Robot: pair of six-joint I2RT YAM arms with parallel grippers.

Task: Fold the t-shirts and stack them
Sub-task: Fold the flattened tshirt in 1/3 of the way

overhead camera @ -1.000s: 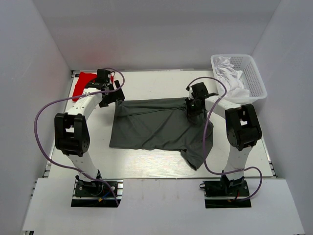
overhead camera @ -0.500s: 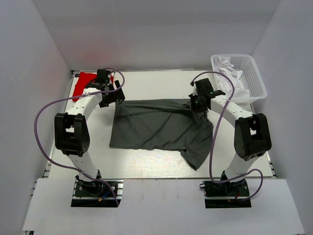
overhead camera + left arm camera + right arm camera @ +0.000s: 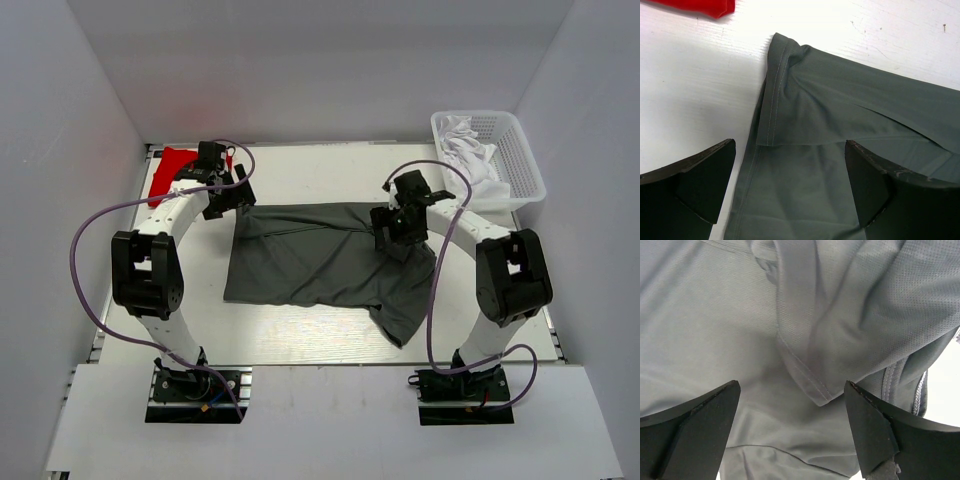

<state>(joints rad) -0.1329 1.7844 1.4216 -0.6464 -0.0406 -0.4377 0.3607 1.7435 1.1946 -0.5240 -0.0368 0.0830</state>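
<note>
The red t-shirt [image 3: 168, 166] lies bunched at the far left corner of the white table [image 3: 310, 180], against its left edge and partly hidden by the left arm. Just right of it the left gripper [image 3: 228, 193] hangs over the far left corner of the grey t-shirt [image 3: 320, 262]. Its jaws are spread wide with nothing between them, and bare table shows to its left. Behind the grey shirt a broad bare strip runs along the far edge, and a narrower one runs along the near edge. The right gripper [image 3: 393, 228] sits over the shirt's far right part, its jaws also wide apart and gripping nothing, with cloth below them. In the far right corner stands a white basket [image 3: 522, 160], apart from the shirt. White walls [image 3: 100, 90] close in on the left, far and right sides.

The grey shirt lies spread across the middle of the table in a rough oblong. Its far edge is nearly straight. Its far left corner is turned over in a flap, and its near right corner sags in a point toward the near edge.

The left wrist view shows a double-stitched hem along that flap. The right wrist view shows a fine mesh weave, soft creases and a hemmed edge folded to a point. The fingers [image 3: 700, 180] are black, matte wedges. The basket is plastic lattice holding crumpled white cloth [image 3: 468, 140]. Purple cables [image 3: 100, 215] loop along both arms.
</note>
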